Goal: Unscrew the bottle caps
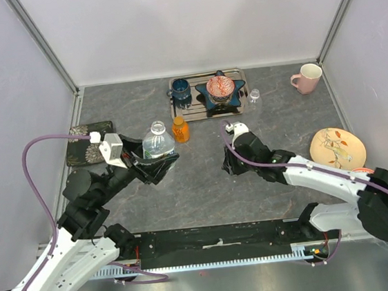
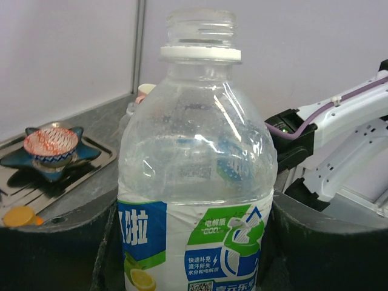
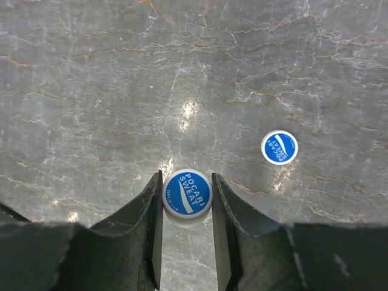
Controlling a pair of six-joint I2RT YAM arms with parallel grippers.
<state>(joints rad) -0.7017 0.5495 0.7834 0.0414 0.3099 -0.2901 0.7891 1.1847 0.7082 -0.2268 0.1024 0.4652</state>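
Note:
My left gripper (image 1: 159,157) is shut on a clear water bottle (image 1: 157,141) with a blue, white and green label (image 2: 194,242). Its threaded neck (image 2: 200,27) is bare, with no cap on it. My right gripper (image 3: 187,200) is shut on a blue cap (image 3: 187,193) printed in white, held low over the grey table; in the top view the right gripper (image 1: 232,164) points down at mid-table. A second blue cap (image 3: 279,147) lies flat on the table to its right. A short orange bottle (image 1: 180,129) with its orange cap (image 2: 19,215) on stands beside the held bottle.
A metal tray (image 1: 204,107) at the back holds a blue mug (image 1: 180,88) and a star-shaped dish with a patterned bowl (image 1: 220,87). A small clear bottle (image 1: 254,97) stands right of it. Also about: a pink mug (image 1: 307,78), a flowered plate (image 1: 337,148) and a dark dish (image 1: 89,142).

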